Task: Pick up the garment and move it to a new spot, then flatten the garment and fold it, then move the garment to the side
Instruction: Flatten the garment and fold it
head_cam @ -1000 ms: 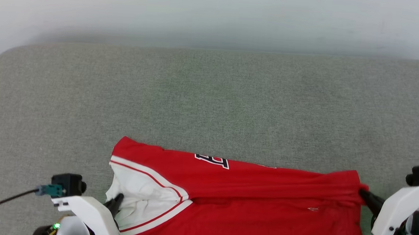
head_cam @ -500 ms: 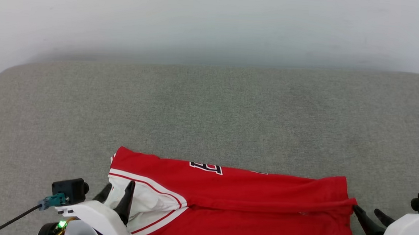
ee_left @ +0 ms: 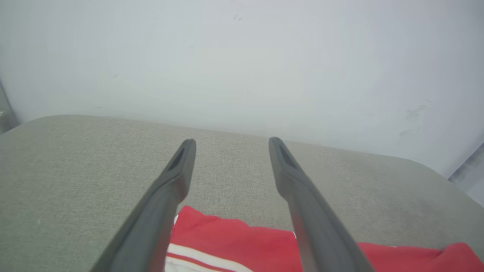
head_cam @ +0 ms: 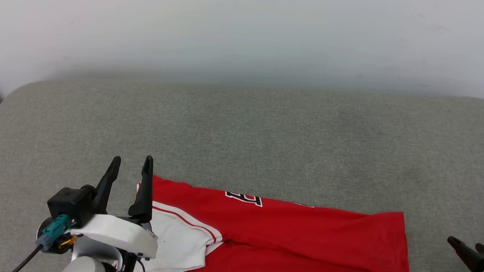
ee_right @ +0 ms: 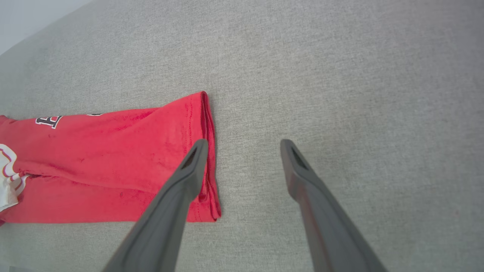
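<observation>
The garment (head_cam: 294,236) lies lengthwise between the hands, nearer the left hand (head_cam: 132,159) than the right hand (head_cam: 465,243). Both stand apart, empty.

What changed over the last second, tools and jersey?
Both let go of the garment. The left tool opened off its sleeve end and rose clear; the right tool opened off the hem end and drew back to the right. The garment stayed folded lengthwise on the grey cushion; the picture's shift is the head camera's.
</observation>
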Available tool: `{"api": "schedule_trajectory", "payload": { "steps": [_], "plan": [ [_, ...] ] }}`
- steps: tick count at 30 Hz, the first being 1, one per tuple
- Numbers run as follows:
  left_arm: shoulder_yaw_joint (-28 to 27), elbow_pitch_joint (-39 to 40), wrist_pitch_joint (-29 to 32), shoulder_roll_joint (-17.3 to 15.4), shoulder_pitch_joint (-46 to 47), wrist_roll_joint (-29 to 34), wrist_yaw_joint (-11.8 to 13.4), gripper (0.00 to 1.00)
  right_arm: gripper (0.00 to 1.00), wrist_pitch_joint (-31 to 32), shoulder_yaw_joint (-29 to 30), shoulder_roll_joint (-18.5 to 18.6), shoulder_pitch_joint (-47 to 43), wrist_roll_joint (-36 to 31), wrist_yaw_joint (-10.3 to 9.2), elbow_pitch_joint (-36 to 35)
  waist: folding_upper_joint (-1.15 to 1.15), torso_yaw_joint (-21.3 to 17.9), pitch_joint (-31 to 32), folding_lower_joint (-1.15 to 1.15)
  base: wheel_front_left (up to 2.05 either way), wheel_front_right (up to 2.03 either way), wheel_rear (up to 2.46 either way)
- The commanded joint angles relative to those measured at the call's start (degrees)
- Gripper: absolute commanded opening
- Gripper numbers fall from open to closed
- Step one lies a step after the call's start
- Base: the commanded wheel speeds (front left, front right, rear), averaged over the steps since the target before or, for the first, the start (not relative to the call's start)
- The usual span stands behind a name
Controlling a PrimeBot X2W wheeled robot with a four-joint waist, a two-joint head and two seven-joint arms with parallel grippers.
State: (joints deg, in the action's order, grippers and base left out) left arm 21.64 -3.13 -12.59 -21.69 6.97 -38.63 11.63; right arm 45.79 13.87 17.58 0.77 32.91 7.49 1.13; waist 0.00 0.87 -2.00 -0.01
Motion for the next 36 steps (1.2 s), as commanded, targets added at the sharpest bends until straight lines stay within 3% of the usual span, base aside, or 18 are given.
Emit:
{"api": "schedule_trajectory", "payload": {
  "steps": [1, 9, 19, 20, 22, 23, 36],
  "plan": [
    [0.0, 0.9, -0.9, 0.2, 0.8, 1.4, 0.4, 1.0, 1.0, 2.1, 0.5, 0.2, 1.0, -0.5, 0.0, -0.2, 0.0, 1.2, -0.6, 0.01, 0.0, 0.0, 0.0],
    [1.2, 6.2, -2.2, 1.3, 2.2, 6.9, 1.6, 1.0, 1.0, 9.2, 1.4, -1.6, 2.8, -1.6, 0.0, 2.5, 0.0, 5.8, -4.4, 0.01, 0.0, 0.0, 0.0],
    [2.3, 8.1, -2.4, 2.1, 3.1, 9.1, 2.0, 1.0, 1.0, 10.8, -0.8, -5.2, 3.0, -0.5, -0.01, 11.9, 0.0, 8.7, -6.9, 0.01, 0.0, 0.0, 0.0],
    [2.3, 8.0, -2.4, 2.2, 3.1, 9.2, 1.9, 1.0, 0.95, 11.2, -1.3, -5.5, 3.0, -0.3, 0.0, 12.8, 0.0, 8.8, -6.9, 0.01, 0.0, 0.0, 0.0],
    [2.1, 7.7, -2.4, 2.3, 3.1, 9.2, 1.8, 1.0, 0.1, 11.7, -2.1, -5.9, 3.1, 0.5, 0.0, 14.0, 0.0, 8.8, -6.8, 0.01, 0.0, 0.0, 0.0],
    [2.1, 7.6, -2.5, 2.3, 3.0, 9.2, 1.8, 1.0, 0.0, 11.8, -2.3, -5.9, 3.1, 0.7, 0.0, 14.2, 0.0, 8.8, -6.7, 0.01, 0.0, 0.0, 0.0],
    [1.6, 5.0, -1.8, 0.8, -0.4, 9.1, 3.0, 1.0, 0.0, 8.1, -4.4, -0.8, 5.1, 2.7, -0.01, 9.6, 0.0, 6.4, -1.3, 0.01, 0.0, 0.0, 0.0]
  ]
}}
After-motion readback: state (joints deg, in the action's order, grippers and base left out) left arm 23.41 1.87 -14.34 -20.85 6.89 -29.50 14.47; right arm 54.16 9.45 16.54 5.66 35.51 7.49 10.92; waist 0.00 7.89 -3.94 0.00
